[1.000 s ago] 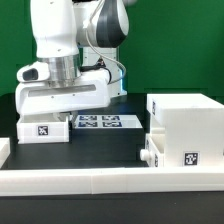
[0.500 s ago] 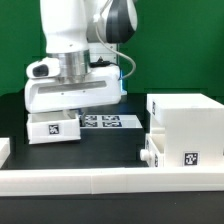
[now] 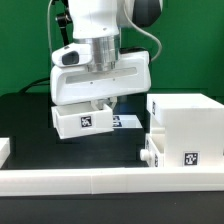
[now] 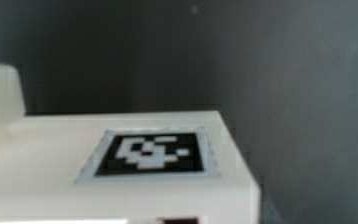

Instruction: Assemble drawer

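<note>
Up front a long white rail (image 3: 100,182) runs across the black counter (image 3: 25,115), with the drawer housing (image 3: 185,128) just behind it on the exterior view's right, one small tray (image 3: 155,152) already slotted in. Further back, the fingers (image 3: 100,103) are pinching the second tray (image 3: 84,120) and holding it up off the counter, over the marker board (image 3: 128,121); the wrist view shows its tag (image 4: 151,153) close up.

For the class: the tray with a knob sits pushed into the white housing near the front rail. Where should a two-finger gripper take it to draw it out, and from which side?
Grip the knob, coming from the exterior view's left. Only that end of the inserted tray is exposed; the housing covers the rest, and the knob sticks out, probably narrow enough for two fingers. The gripper now holds the other tray.
</note>
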`<state>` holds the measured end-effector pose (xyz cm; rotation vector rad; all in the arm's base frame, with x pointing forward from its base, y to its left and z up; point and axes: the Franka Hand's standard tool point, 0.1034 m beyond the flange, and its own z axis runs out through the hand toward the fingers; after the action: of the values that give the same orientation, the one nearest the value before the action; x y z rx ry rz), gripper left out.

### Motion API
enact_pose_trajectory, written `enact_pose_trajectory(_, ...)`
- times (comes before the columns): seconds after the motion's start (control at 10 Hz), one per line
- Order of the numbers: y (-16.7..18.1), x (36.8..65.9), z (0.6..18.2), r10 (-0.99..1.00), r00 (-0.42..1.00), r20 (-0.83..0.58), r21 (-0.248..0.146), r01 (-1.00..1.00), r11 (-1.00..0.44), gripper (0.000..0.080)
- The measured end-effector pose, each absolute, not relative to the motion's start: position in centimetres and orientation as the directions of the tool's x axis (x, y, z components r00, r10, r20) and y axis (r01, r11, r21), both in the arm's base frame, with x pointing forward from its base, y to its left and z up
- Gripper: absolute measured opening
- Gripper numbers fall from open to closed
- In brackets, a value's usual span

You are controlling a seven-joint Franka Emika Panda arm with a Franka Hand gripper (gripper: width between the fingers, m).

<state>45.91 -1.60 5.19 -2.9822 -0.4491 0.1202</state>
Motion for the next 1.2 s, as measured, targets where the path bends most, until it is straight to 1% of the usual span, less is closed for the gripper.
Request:
enact_pose_trajectory(0.1, -1.1, 47.1, 5.3, 0.338, 0.938, -0.078, -0.143, 0.325, -0.935, 0.0044)
enact_pose_trajectory(0.4, -1.2, 46.9, 5.0, 0.345, 0.936, -0.070, -0.141, 0.333, -0.932, 0.0044)
enact_pose_trajectory(0.5, -1.4, 47.0, 4.8, 0.427, 0.902, -0.055, -0.140, 0.417, -0.898, 0.0044)
enact_pose_trajectory(0.6, -1.8, 47.1, 4.7, 0.565, 0.824, -0.036, -0.136, 0.556, -0.820, 0.0044)
enact_pose_trajectory(0.8, -2.2, 48.6, 5.7, 0.736, 0.677, -0.029, -0.135, 0.727, -0.674, 0.0044)
enact_pose_trajectory(0.9, -2.5, 49.2, 6.1, 0.813, 0.582, -0.019, -0.124, 0.806, -0.579, 0.0044)
enact_pose_trajectory(1.2, -2.6, 48.9, 5.8, 0.908, 0.418, 0.001, -0.131, 0.900, -0.415, 0.0044)
